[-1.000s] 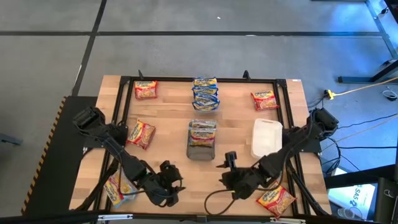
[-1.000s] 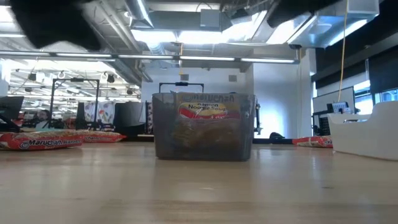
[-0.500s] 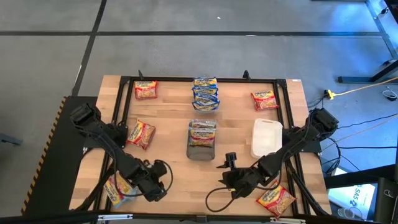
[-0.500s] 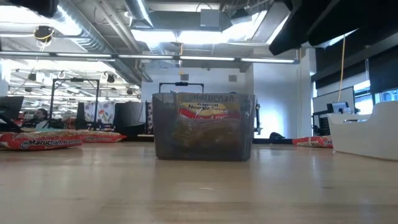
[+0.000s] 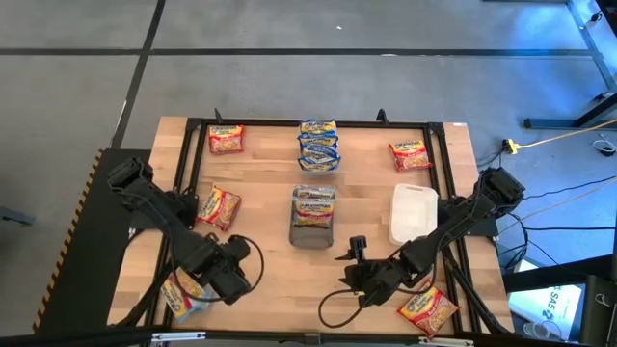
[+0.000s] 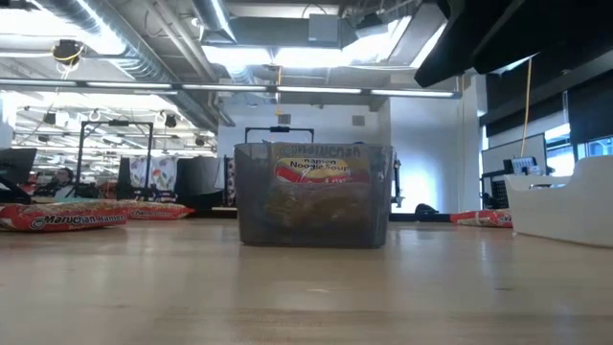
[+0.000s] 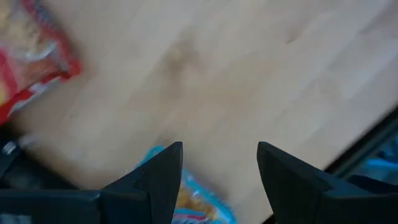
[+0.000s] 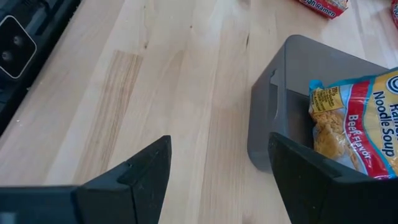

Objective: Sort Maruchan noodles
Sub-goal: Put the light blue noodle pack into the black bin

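High view. The left gripper (image 5: 228, 273) hovers over the counter (image 5: 270, 183) near its front left corner. The nearest packet (image 5: 183, 292) lies just beside it, toward that corner, partly under the arm. Its long axis runs roughly front to back, slightly angled. The left arm is clearly the nearer one for this packet. The right gripper (image 5: 359, 275) waits near the front edge, right of centre, with another packet (image 5: 428, 308) at the front right corner. Further packets lie along the back edge and left side. More stand in the grey bin (image 5: 312, 229) at centre. A white tub (image 5: 413, 213) sits to the right.

Low view. The bin is translucent grey plastic with straight walls. The printed wrapper inside it shows through. Flat packets lie at both sides of the counter.

Left wrist view. Both fingers (image 7: 155, 180) stand well apart and hold nothing. A blue-edged yellow packet (image 7: 186, 202) lies directly between and below them. The film is glossy, crinkled and thin.

Right wrist view. The fingers (image 8: 143, 174) are spread wide and empty above bare wood. The counter is smooth pale butcher block.
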